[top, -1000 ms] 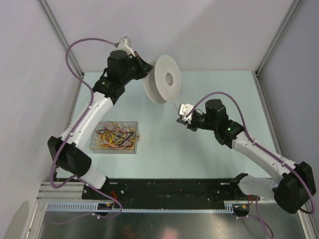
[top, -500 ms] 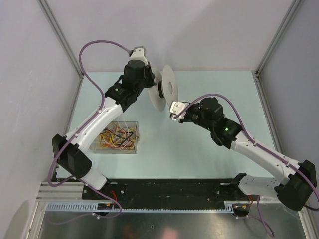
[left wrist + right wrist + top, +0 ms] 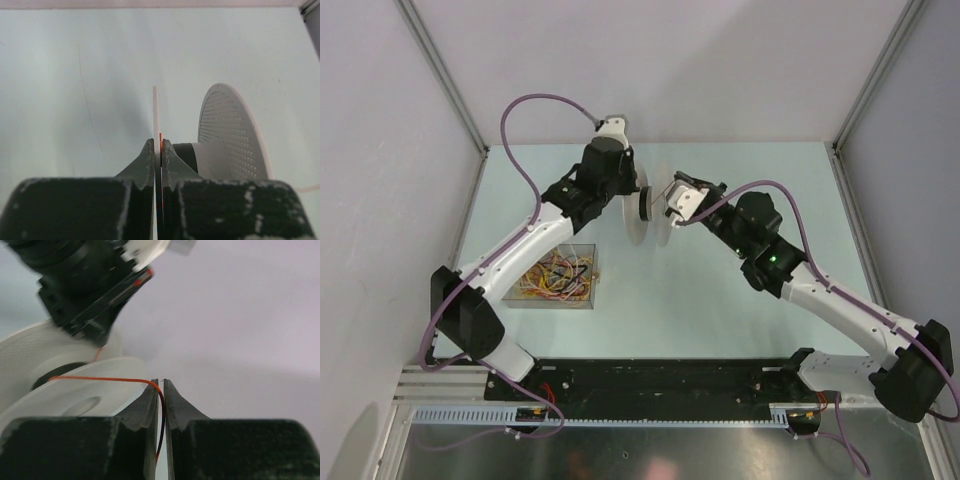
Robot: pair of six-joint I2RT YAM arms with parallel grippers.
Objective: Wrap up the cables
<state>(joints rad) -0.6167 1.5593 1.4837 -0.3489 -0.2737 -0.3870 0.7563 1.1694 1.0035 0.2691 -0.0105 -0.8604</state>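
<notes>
**A:** How are we holding the white spool (image 3: 230, 125)?

**B:** We are clamping it with our left pincer (image 3: 157, 146). The fingers are pressed together on the thin edge of one flange (image 3: 155, 110), and the spool is standing on edge with its perforated disc facing sideways.

**A:** And what is our other arm doing?

**B:** Our right pincer (image 3: 161, 386) is pinching an orange cable (image 3: 100, 378) between fingers drawn almost together. The cable is bending out of the fingertips and running across the spool towards the dark hub (image 3: 62, 369).

**A:** Where are the other cables (image 3: 552, 275) lying?

**B:** We are seeing them as a yellow, orange, red and white tangle inside the clear box (image 3: 596, 285). The box is sitting on the desk (image 3: 720, 300) beside our left arm, apart from the spool.
</notes>
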